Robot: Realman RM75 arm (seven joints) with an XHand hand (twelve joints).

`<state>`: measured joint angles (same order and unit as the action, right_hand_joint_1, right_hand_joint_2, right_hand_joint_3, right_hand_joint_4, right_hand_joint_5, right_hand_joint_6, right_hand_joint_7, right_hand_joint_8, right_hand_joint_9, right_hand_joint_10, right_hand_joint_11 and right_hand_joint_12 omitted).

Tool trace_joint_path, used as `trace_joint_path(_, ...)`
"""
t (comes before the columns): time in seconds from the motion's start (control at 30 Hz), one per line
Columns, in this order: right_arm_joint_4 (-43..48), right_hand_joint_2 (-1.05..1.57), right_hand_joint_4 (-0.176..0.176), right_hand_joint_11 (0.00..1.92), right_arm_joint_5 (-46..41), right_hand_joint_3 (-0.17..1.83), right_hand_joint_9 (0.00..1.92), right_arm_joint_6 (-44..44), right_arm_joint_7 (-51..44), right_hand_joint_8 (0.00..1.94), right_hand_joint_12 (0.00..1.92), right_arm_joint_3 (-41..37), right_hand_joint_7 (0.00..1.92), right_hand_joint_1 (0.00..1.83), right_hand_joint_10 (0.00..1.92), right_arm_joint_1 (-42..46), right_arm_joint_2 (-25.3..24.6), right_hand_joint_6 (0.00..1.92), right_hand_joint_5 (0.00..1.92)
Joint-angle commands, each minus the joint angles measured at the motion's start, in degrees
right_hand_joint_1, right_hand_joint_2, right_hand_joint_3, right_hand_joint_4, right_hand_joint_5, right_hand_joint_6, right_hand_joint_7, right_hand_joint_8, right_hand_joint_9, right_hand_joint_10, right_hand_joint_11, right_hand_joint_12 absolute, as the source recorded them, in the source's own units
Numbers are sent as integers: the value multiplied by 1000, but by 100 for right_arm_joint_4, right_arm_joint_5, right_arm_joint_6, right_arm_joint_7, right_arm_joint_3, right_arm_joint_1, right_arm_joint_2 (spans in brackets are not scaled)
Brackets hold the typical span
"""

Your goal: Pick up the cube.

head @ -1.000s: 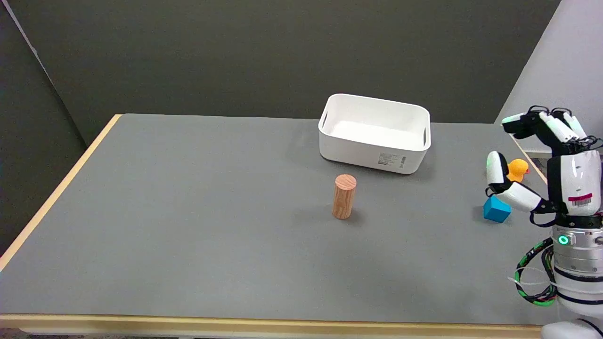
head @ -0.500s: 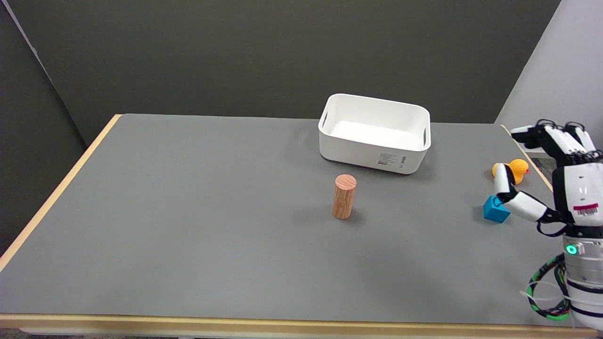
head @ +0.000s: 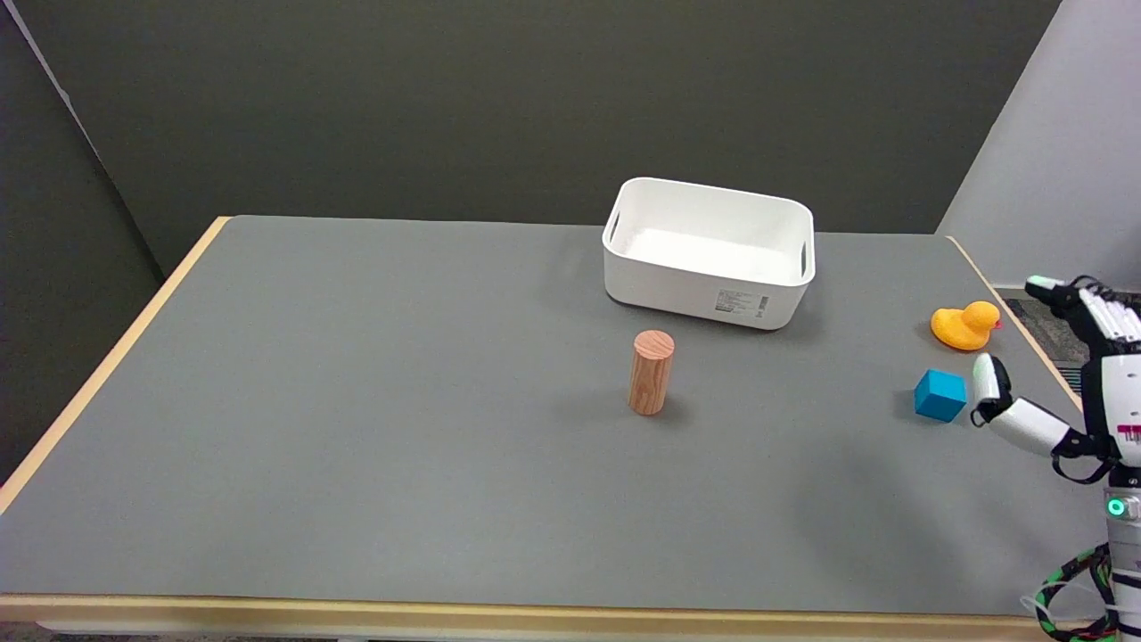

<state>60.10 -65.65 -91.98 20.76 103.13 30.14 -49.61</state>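
- Cube (head: 939, 395): the blue block sits flat on the grey table (head: 357, 428), near the right edge and about midway between the near and far sides, with nothing gripping it.
- Right hand (head: 1079, 374): the black-and-white hand reaches in at the table's right edge, partly cut off by the picture's border. Its fingers are spread apart and hold nothing. One white-tipped finger (head: 988, 382) stands just beside the cube's right side; whether it touches the block cannot be told from this angle. The other fingers point up and away, above the table's right rim.
- Duck (head: 964, 326): an orange toy duck rests farther back than the cube, close to the right edge, apart from both the cube and the hand.
- Bin (head: 704, 290): a white rectangular bin stands toward the far edge, right of centre, its open top showing a bare white floor and a label on its near wall.
- Cylinder (head: 651, 373): a wooden cylinder stands upright near the middle of the table, nearer than the bin and well apart from the cube.
- A pale wood trim runs along the table's left, right and near edges.
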Motion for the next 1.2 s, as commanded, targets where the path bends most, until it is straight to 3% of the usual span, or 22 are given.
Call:
trace_joint_path(0.03, -151, 649, 0, 135, -684, 930, 317, 902, -288, 529, 1352, 427, 410, 696, 941, -92, 40, 590, 321)
trace_joint_path(0.3, -197, 639, -2, 147, -460, 963, 330, 1594, -451, 533, 1359, 470, 424, 831, 952, -437, 42, 590, 323)
trace_joint_path(1.2, -434, 714, -3, 213, -507, 967, 386, 1729, -454, 581, 1408, 487, 497, 986, 1011, -422, -44, 818, 381)
